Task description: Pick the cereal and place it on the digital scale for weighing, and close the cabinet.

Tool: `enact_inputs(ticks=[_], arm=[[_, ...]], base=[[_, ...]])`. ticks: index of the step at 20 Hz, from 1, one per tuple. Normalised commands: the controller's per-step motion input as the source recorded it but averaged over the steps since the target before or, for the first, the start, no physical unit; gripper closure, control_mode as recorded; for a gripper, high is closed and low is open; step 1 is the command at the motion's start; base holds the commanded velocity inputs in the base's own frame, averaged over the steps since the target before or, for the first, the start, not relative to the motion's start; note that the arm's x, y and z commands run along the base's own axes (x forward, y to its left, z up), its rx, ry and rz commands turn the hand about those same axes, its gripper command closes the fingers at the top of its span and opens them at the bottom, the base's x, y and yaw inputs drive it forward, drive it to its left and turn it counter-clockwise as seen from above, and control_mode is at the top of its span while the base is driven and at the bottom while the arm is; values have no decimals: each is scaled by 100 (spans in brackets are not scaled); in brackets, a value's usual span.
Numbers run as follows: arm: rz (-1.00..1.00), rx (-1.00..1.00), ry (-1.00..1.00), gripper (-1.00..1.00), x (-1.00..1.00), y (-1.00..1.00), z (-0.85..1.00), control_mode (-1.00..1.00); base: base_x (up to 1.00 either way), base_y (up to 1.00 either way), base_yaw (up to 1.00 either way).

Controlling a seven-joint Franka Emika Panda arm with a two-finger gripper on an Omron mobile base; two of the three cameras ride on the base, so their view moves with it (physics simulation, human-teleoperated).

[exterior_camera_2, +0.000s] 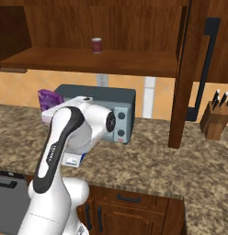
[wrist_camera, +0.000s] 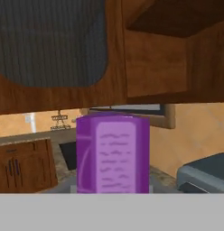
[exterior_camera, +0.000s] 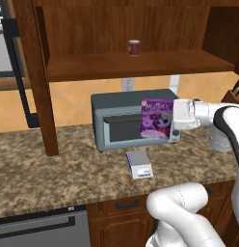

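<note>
Nearest the front edge of the worktop (exterior_camera: pixel 54 164) lies the scale (exterior_camera: pixel 139 164), flat and bare, just in front of the toaster oven (exterior_camera: pixel 119 120); in the right base view a corner of it with the blue strip peeks out under the arm (exterior_camera_2: pixel 72 160). Above it and a little further back, the gripper (exterior_camera: pixel 172 116) reaches in from the right at the height of the oven's door, fingers closed on the cereal (exterior_camera: pixel 156 118), which hangs upright in the air, clear of the worktop, in front of the oven's right half. The box's front with the cartoon faces the left base camera; its right edge meets the white hand, and the fingers themselves are hidden there. In the hand view the purple box (wrist_camera: pixel 113 153) stands right at the bottom centre, its printed narrow side towards the camera. In the right base view a purple corner of the box (exterior_camera_2: pixel 50 99) shows to the left of the arm. The oven sits towards the back of the worktop, against the tan wall. A knife block (exterior_camera_2: pixel 214 120) stands at the worktop's right end. Above, the cabinet (exterior_camera: pixel 131 65) is open, both doors swung out towards the base, the left door (exterior_camera: pixel 37 77) edge-on with its black bar handle. A red mug (exterior_camera: pixel 134 48) stands on the shelf near its back.
</note>
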Motion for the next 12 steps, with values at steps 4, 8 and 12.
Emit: enact_inputs(ticks=[4,8,12], arm=[[12,0,8,100,21,0,-68,-100],[6,0,1,100,7,0,-61,-100],[3,0,-4,100,7,0,-41,-100]], base=[[0,0,0],[0,0,0],[0,0,0]])
